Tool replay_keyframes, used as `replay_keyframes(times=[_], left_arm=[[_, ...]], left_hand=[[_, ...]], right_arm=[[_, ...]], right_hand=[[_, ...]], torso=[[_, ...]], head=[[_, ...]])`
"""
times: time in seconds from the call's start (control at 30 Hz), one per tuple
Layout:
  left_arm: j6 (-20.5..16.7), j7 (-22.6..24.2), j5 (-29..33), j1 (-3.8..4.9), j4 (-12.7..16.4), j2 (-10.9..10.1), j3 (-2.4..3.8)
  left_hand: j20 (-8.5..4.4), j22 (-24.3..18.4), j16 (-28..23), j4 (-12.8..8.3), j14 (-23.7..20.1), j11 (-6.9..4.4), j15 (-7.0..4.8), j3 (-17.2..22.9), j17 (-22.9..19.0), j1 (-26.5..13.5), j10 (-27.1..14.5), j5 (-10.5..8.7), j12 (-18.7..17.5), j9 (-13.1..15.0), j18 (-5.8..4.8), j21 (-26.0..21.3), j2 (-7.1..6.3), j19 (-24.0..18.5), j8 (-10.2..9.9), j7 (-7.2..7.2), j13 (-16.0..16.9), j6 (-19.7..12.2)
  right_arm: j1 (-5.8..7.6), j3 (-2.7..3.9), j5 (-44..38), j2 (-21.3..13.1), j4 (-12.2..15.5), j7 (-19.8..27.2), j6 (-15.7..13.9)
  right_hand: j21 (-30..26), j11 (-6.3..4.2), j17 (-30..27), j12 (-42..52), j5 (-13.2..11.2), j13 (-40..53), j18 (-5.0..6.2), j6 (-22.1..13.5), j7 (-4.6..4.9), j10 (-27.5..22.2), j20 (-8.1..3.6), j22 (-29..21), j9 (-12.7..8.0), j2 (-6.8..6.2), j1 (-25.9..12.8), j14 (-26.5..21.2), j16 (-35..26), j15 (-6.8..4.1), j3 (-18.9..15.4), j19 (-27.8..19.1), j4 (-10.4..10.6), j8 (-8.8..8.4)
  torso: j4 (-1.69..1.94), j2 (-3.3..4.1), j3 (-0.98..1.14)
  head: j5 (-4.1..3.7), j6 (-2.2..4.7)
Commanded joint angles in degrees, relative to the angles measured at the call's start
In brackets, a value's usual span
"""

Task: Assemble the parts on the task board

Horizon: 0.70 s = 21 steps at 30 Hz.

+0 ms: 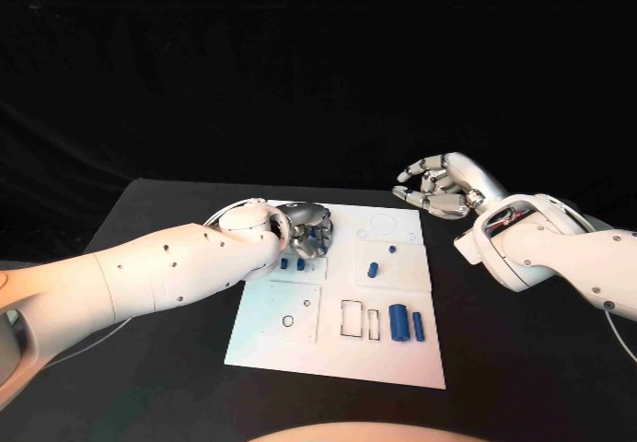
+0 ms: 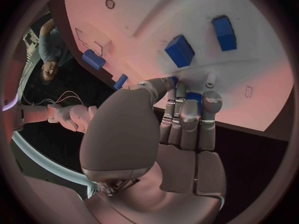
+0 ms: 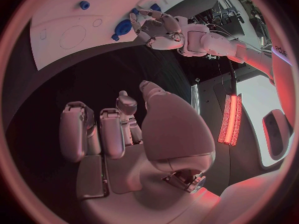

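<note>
The white task board [image 1: 339, 345] lies mid-table. My left hand [image 1: 306, 230] reaches down over its far left part, and its thumb and fingers [image 2: 187, 104] are partly open over a small blue part [image 2: 193, 96]. Two blue blocks [image 2: 179, 51] [image 2: 224, 32] lie just beyond the fingertips. More blue parts are on the board: one short piece [image 1: 373, 270], a tiny one [image 1: 394, 249], and two long ones [image 1: 399, 322] [image 1: 418, 326] by the rectangular slots. My right hand [image 1: 445, 187] hovers off the board's far right corner, its fingers [image 3: 109, 129] curled in on nothing.
Black table [image 1: 531, 368] surrounds the board, with bare room to the right and front. The board has a round recess [image 1: 385, 224] at its far edge and a raised square panel [image 1: 282, 311] at its left. My left forearm [image 1: 159, 276] crosses the table's left side.
</note>
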Motion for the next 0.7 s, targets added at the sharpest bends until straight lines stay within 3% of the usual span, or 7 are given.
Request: replay_keyframes(times=[0.03, 0.7], left_arm=[[-1.2, 1.4, 1.9, -0.28, 1.0, -0.8, 0.12], [-2.6, 1.0, 5.2, -0.22, 6.3, -6.6, 2.56]], left_hand=[[0.09, 0.1, 0.3, 0.1, 0.3, 0.07, 0.12, -0.3, 0.0, -0.8, 0.4, -0.12, -0.2, 0.1, -0.73, 0.1, -0.05, 0.4, -0.4, 0.04, 0.1, 0.5], [0.02, 0.4, 0.5, -0.1, 0.7, -0.08, -0.01, -0.2, 0.3, -0.9, 1.1, 0.03, -0.8, 0.2, -0.83, 0.3, 0.07, 1.0, -0.6, -0.07, 0.0, 1.1]], right_arm=[[-0.03, 0.01, -0.3, -0.1, 0.1, 0.1, 0.4], [-0.03, 0.01, -0.3, -0.4, 0.2, 0.2, 0.3]], right_hand=[[-0.3, -0.11, 0.1, -0.1, 0.2, 0.0, 0.70, 0.0, -0.12, -0.3, 0.04, 6.1, -0.1, -0.16, -0.5, 1.9, -0.4, -0.23, 0.3, -0.3, 0.0, 0.37], [-0.2, -0.15, 0.1, -0.2, 0.3, -0.1, 0.68, 0.1, -0.16, -0.2, 0.02, 6.1, -0.1, -0.16, -0.5, 1.9, -0.4, -0.26, 0.4, -0.2, 0.0, 0.43]], torso=[[0.06, -0.04, 0.03], [0.10, -0.09, 0.00]], head=[[-0.11, 0.04], [0.18, 0.41]])
